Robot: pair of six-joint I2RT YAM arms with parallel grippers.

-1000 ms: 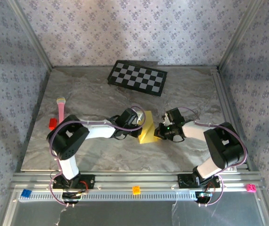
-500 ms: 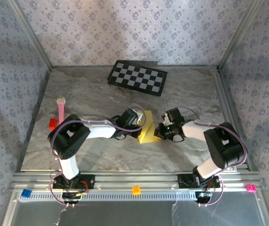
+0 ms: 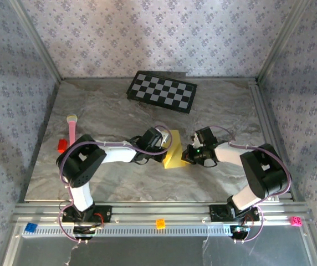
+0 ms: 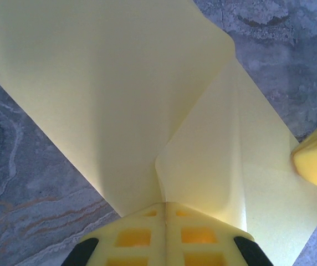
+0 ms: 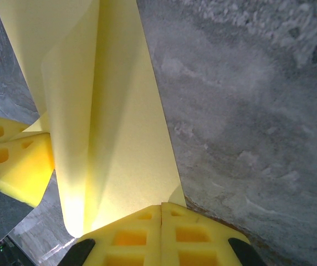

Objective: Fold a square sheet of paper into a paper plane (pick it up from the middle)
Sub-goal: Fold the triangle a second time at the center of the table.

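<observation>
Nearby, checkerboard [image 3: 162,92] behind paper [image 3: 174,152], pink stick [image 3: 71,130], red block [image 3: 62,146] left

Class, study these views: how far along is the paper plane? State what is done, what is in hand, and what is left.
Done: the paper is partly bent up and shows a crease. In hand: the left tool and right tool are both shut on its edges, holding it bent between them. Left: no pointed dart shape yet, so most folds likely remain.
</observation>
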